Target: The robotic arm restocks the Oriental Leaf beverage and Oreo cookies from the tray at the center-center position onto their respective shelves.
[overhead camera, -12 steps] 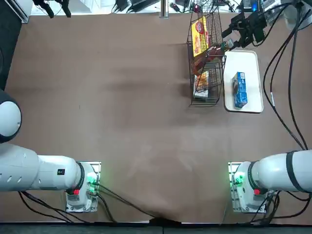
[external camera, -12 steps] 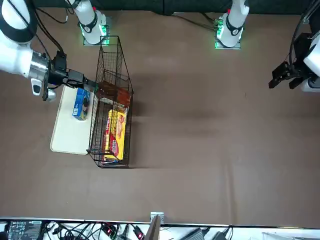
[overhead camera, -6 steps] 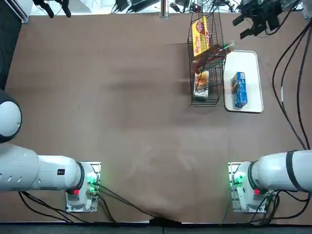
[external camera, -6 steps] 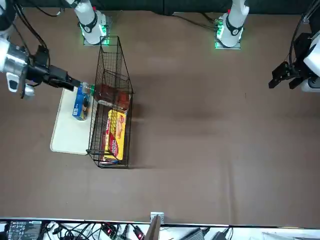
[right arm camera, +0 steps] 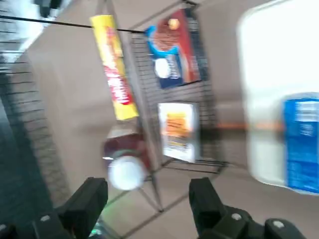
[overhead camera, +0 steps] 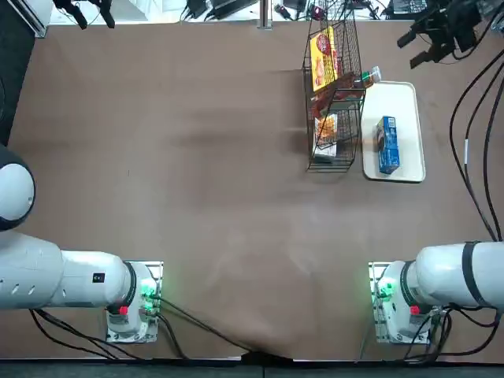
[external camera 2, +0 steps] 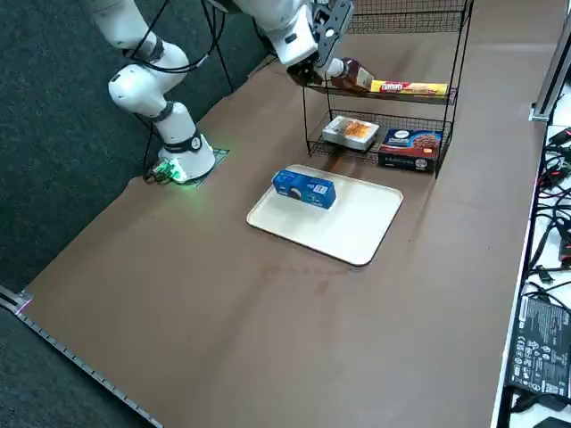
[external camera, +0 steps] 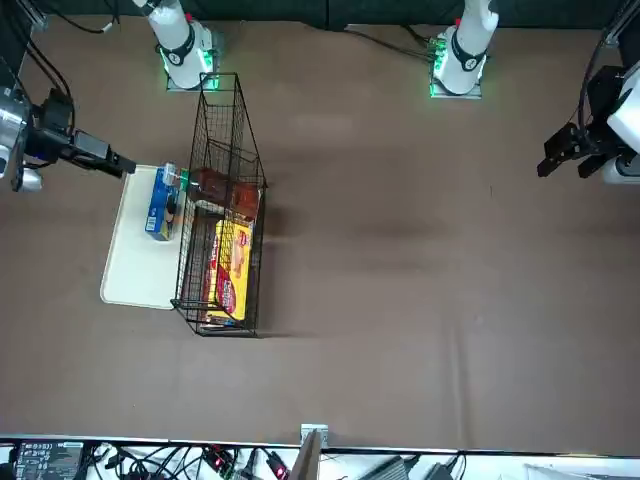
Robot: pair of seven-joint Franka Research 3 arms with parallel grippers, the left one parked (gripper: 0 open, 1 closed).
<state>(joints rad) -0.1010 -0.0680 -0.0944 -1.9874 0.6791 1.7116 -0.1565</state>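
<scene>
The right gripper is seen released: its two black fingers are spread apart in the right wrist view, and nothing is held between them. It is positioned above the table, near the close end of the tray as seen from the arm bases, off to the tray side of the wire rack. The tea bottle is laid on its side on the rack tier directly above the lowest one, with its white cap stuck out past the rack edge toward the tray side. The bottle is not touched by the gripper. On the same tier, a yellow-red snack pack is placed just beside the bottle, on the side away from the arm bases. On the lowest tier, a white pack with an orange label and a dark blue-and-red cookie box are set side by side. The blue Oreo box is seen lying on the tray, in the half nearer the arm bases, its length set roughly along the tray's. The tray is laid flat on the table, just beside the rack.
</scene>
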